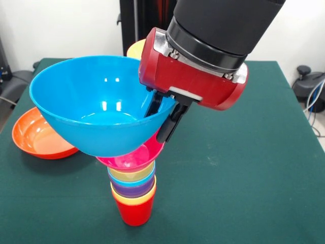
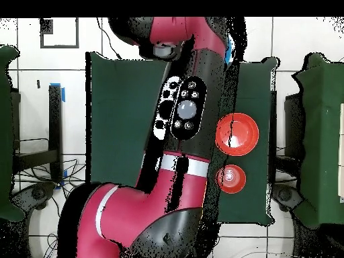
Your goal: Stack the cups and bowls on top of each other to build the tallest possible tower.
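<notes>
front view: the pincer [image 1: 165,114] pinches the rim of the big blue bowl [image 1: 96,104], 1 finger inside the wall and 1 outside, and the bowl hangs tilted over the tower [image 1: 133,185]. the step in hand looks like seating this bowl on the stack. its underside seems to touch the pink bowl [image 1: 136,157] at the top, but it is not level. the next move likely calls for levelling the bowl, centring it over the pink one, then letting go gently, since the narrow base could tip. the tower stands near the front of the bench [image 1: 244,168]: a red cup [image 1: 134,211] at the bottom, then yellow, purple, blue and yellow rims nested upward. a shallow orange bowl [image 1: 38,137] lies apart on the bench.

overhead view: the arm [image 2: 178,134] hides tower and pincer. 2 orange bowls show beside it, wide [image 2: 237,132] and small [image 2: 230,179].
</notes>
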Robot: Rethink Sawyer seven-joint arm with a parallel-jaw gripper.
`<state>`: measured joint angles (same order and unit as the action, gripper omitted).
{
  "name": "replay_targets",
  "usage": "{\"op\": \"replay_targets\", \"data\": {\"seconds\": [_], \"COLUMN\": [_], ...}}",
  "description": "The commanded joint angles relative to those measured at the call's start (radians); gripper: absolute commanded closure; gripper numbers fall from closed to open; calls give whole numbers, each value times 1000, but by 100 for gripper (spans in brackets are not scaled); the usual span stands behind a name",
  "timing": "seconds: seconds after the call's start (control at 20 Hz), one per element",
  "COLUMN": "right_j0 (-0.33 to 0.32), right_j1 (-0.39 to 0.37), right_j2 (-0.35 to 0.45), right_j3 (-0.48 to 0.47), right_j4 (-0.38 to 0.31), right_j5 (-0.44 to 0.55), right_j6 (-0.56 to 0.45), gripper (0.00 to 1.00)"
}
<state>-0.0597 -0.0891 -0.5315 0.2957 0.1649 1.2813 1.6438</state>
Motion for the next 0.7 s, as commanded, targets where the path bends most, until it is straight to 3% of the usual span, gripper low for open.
{"op": "replay_targets", "data": {"seconds": [0.05,0.4,0.7], "right_j0": [8,4,17], "right_j1": [18,38,21], "right_j2": [87,76,84], "right_j3": [77,40,90], "right_j4": [-43,-36,-45], "right_j5": [6,25,1], "right_j6": [-199,-185,-159], "gripper": [100,100,100]}}
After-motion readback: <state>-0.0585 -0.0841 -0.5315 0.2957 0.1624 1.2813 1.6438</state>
